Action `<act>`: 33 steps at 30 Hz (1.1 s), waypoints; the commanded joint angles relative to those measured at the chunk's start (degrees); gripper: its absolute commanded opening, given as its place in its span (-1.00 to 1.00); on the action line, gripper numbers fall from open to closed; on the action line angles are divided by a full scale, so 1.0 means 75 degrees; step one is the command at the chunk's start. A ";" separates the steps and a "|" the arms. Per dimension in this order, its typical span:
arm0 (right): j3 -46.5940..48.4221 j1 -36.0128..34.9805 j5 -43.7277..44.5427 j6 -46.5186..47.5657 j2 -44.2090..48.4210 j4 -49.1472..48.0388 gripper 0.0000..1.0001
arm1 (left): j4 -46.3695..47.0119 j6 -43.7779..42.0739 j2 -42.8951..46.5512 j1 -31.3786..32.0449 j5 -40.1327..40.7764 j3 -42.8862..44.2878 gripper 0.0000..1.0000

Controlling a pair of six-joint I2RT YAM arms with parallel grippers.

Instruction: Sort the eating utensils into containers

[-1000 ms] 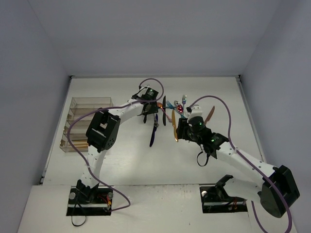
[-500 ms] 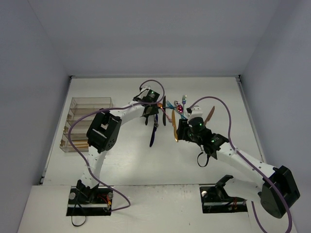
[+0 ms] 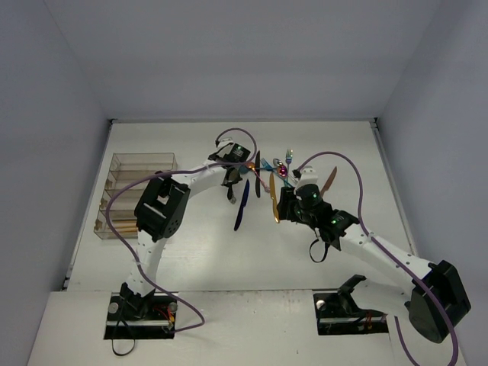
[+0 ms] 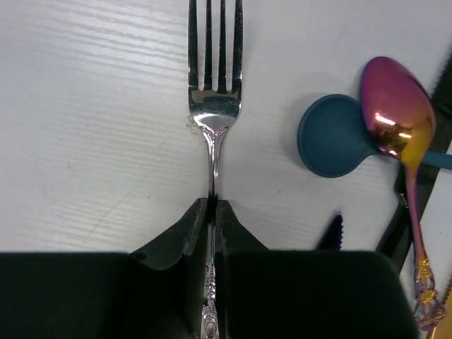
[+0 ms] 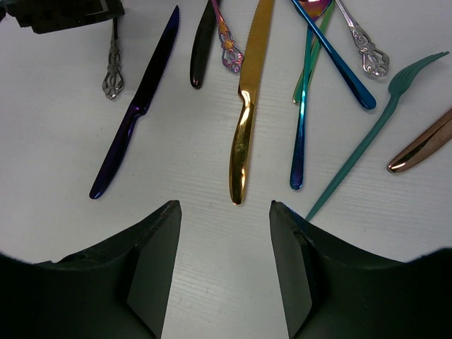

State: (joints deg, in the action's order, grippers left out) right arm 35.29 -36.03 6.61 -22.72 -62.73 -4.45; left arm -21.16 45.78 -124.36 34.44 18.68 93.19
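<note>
Your left gripper (image 4: 213, 203) has its jaws clamped on the silver fork (image 4: 214, 116), tines straight ahead; right gripper (image 5: 224, 247) jaws stand apart

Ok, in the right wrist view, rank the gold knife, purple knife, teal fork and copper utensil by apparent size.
1. Gold knife: broadest, blade cut off by the top edge.
2. Purple knife and teal fork: similar length, too close to rank.
3. Copper utensil: only a short end shows at the right edge.
</note>
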 commanded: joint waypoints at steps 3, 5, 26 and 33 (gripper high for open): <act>0.0090 0.0035 0.0021 -0.0027 -0.0036 -0.0216 0.01 | -0.0033 0.0051 0.1525 -0.0115 0.0262 -0.0388 -1.00; 0.0111 0.0035 0.0021 -0.0006 -0.0015 -0.0216 0.01 | 0.0031 0.0090 0.1872 -0.0115 0.0242 -0.0514 -1.00; 0.0076 0.0058 0.0033 0.0404 -0.0097 -0.0287 0.01 | -0.1328 0.4062 0.6892 -0.2903 0.1526 -0.4214 -1.00; -0.0023 0.0058 0.0032 0.0382 -0.0011 -0.0343 0.01 | -0.1339 0.4898 0.6791 -0.3999 0.1336 -0.4678 -1.00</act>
State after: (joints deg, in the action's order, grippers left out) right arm 35.23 -35.97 6.61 -20.51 -63.33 -4.49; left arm -31.86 76.15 -74.67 6.99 27.58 57.91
